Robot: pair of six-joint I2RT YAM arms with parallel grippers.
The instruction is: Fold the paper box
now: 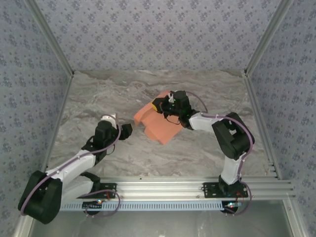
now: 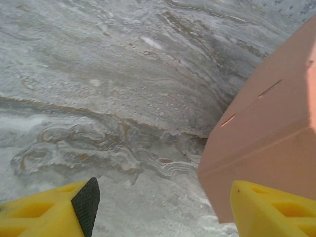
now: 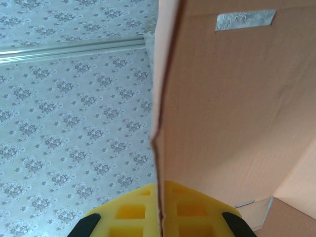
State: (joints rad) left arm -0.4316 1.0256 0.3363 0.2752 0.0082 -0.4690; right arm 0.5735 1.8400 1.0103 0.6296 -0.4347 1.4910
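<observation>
The orange-salmon paper box [image 1: 157,123] lies partly folded in the middle of the table, one panel raised at its far side. My right gripper [image 1: 170,102] is at that far edge, shut on the upright card. In the right wrist view the card's edge [image 3: 157,148] runs straight down between the yellow fingers [image 3: 128,215], with the panel [image 3: 232,98] to the right. My left gripper [image 1: 129,129] stands open just left of the box. In the left wrist view the box's corner [image 2: 261,128] reaches just inside the right finger [image 2: 271,210], and bare table lies between the jaws.
The marble-patterned table [image 1: 98,98] has free room left of and behind the box. Patterned walls [image 1: 158,34] close in three sides. An aluminium rail [image 1: 173,187] with both arm bases runs along the near edge.
</observation>
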